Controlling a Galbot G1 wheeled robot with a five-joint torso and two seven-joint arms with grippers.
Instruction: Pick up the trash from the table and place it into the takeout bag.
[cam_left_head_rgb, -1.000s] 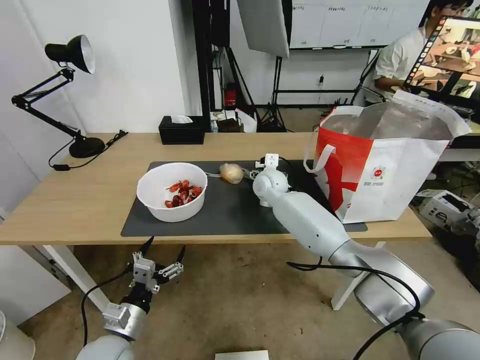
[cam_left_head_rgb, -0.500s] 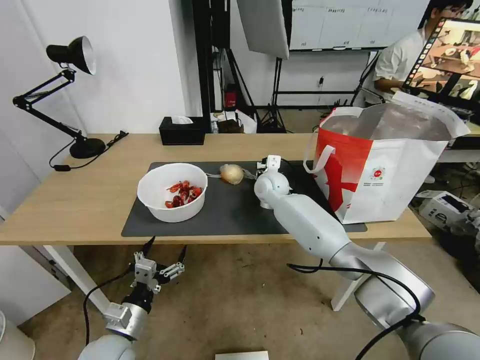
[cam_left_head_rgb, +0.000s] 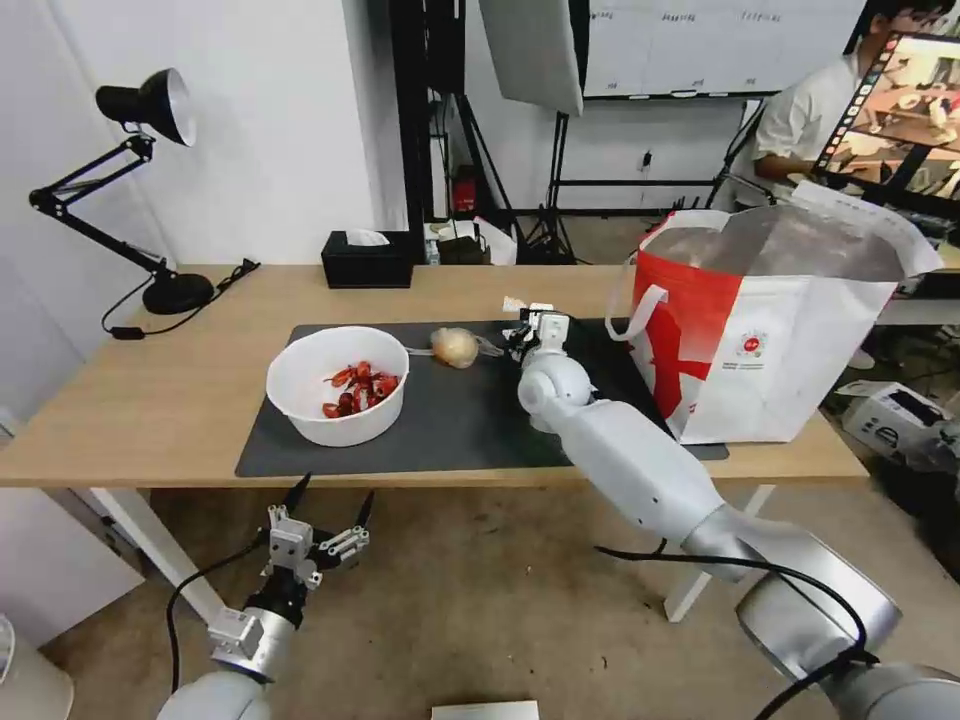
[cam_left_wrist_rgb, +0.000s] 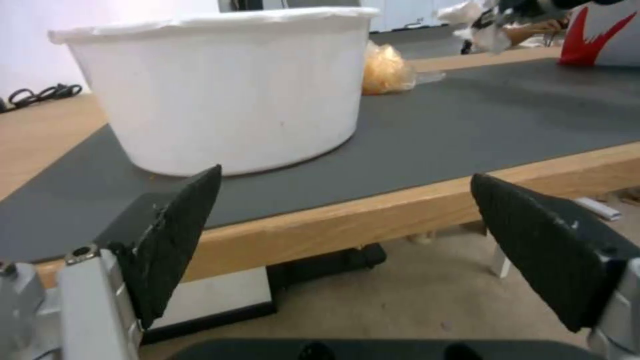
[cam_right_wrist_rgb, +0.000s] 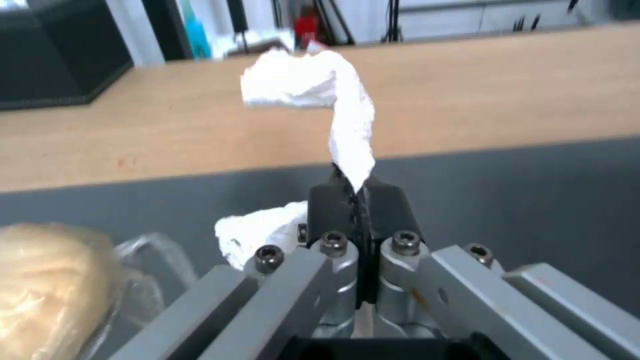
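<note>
Your right gripper (cam_right_wrist_rgb: 358, 192) pinches only the wrapper's (cam_right_wrist_rgb: 313, 87) middle; swinging toward the bag (cam_left_head_rgb: 790, 330) at 3 o'clock could drop it. Left gripper (cam_left_wrist_rgb: 347, 240) idles, jaws apart.

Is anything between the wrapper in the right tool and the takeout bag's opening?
Nothing visible. The right tool pinches the crumpled white wrapper above the mat; the takeout bag stands open to its right, bare mat between.
</note>
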